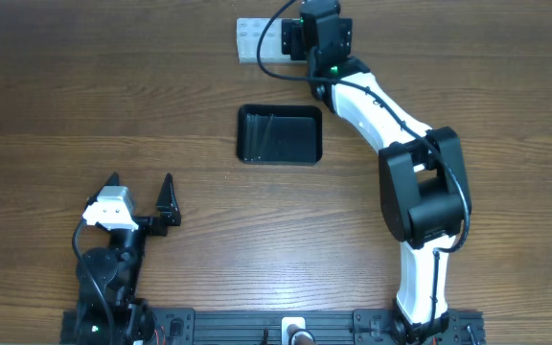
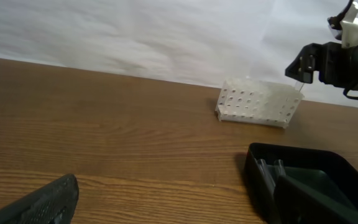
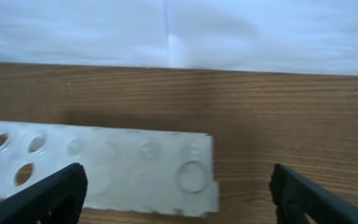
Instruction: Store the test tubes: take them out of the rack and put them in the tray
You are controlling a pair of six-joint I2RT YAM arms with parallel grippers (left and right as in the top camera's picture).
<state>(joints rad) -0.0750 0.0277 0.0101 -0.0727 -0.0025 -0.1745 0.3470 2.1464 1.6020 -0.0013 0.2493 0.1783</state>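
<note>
The white perforated rack (image 1: 257,40) stands at the table's far edge. In the right wrist view the rack (image 3: 98,168) lies right below, and a clear tube's round rim (image 3: 192,176) shows in a hole near its end. My right gripper (image 1: 298,38) hovers over that end, open, its fingers (image 3: 48,196) spread wide with nothing held. From the left wrist view, the right gripper (image 2: 309,62) hangs above the rack (image 2: 257,102), a thin tube (image 2: 300,88) beneath it. The black tray (image 1: 279,135) holds clear tubes (image 2: 269,168). My left gripper (image 1: 142,187) rests open near the front left.
Bare wooden tabletop lies all around the tray (image 2: 303,180) and between it and the rack. A white backdrop (image 2: 135,31) rises behind the table's far edge. The right arm (image 1: 420,182) stretches diagonally across the right side.
</note>
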